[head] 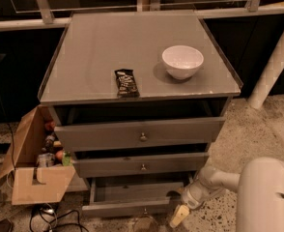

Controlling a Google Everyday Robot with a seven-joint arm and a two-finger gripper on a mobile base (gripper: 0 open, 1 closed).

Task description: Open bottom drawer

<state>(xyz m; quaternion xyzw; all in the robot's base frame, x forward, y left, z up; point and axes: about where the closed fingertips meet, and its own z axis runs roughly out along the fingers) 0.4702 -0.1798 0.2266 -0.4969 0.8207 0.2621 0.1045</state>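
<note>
The grey cabinet (132,57) has three drawers. The bottom drawer (118,209) is the lowest and slimmest front, with a small round knob (144,211). It stands pulled out, and its dark inside (132,191) shows. My gripper (179,216) hangs low at the drawer's right front corner, just right of the front panel and near the floor. It comes in on the pale arm (214,180) from the lower right. It holds nothing that I can see.
The top drawer (139,132) and middle drawer (142,164) are each slightly out. A white bowl (182,62) and a snack bar (126,83) lie on the cabinet top. An open cardboard box (35,178) of items stands at the left, with cables (50,214) on the floor. My white base (270,197) is at the lower right.
</note>
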